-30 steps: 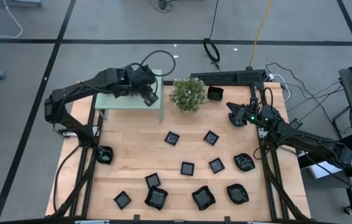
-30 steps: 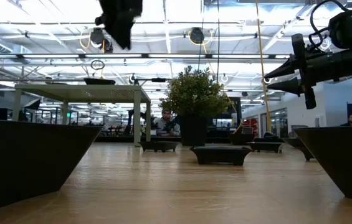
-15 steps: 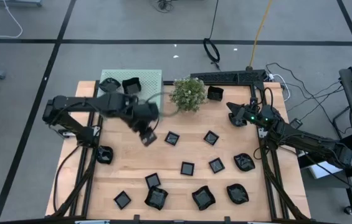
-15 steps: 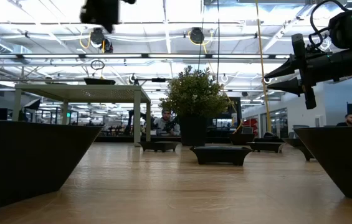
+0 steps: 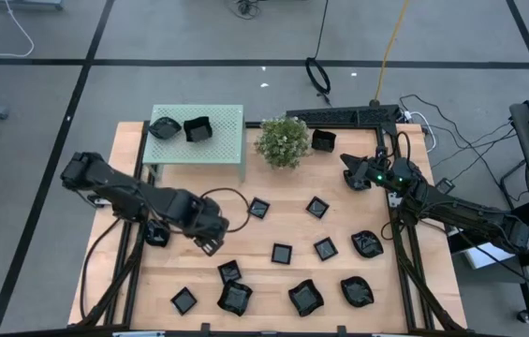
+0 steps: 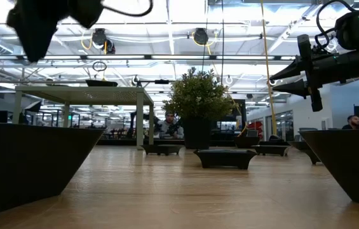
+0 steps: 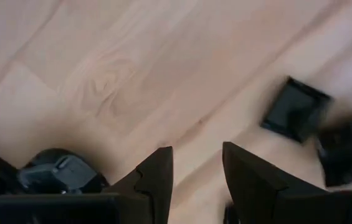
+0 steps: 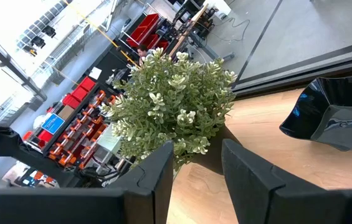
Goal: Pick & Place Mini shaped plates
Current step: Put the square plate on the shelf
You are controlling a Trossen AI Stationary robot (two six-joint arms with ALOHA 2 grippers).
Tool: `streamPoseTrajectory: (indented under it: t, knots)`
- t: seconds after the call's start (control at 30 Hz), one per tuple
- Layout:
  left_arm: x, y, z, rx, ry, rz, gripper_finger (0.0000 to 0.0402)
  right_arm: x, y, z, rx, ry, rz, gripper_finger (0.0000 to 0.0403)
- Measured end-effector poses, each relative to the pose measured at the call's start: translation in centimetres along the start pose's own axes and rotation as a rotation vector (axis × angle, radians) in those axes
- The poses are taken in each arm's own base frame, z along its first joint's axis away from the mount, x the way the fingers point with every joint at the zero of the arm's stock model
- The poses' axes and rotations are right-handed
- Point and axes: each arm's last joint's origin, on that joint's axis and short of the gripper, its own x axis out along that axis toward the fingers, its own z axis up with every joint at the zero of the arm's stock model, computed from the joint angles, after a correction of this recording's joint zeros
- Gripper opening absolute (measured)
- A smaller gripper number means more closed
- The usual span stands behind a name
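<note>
High view, left gripper [image 5: 210, 236] empty, near square plate [image 5: 229, 272]

Blk plates [image 5: 282, 253]; pale-green stand [image 5: 227, 140]

- No text, label, brand, number or sign can be read in any of the views.
- The mini shaped plates [image 5: 282, 253] are plain glossy black, with no lettering to be seen.
- The coloured bins on the shelving [image 8: 70, 118] behind the potted plant [image 8: 172, 106] show pale patches that could be labels, but they are too small to read.
</note>
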Motion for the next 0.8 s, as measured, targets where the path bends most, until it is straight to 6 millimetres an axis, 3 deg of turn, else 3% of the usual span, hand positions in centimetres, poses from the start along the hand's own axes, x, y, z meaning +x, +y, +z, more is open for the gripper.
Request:
streamPoseTrajectory:
  t: [0.2, 0.57, 0.8]
  knots:
    - [3.4, -0.4, 0.1, 0.007, -0.145, -0.042, 0.0141, 0.0, 0.0, 0.0, 0.000, 0.000, 0.000, 0.0123]
    - [5.9, -0.9, 4.4, 0.700, -0.672, 0.047, 0.0141, 0.0, 0.0, 0.0, 0.000, 0.000, 0.000, 0.0123]
    - [7.6, -0.9, 7.8, 0.859, -0.772, 0.108, 0.0141, 0.0, 0.0, 0.0, 0.000, 0.000, 0.000, 0.0123]
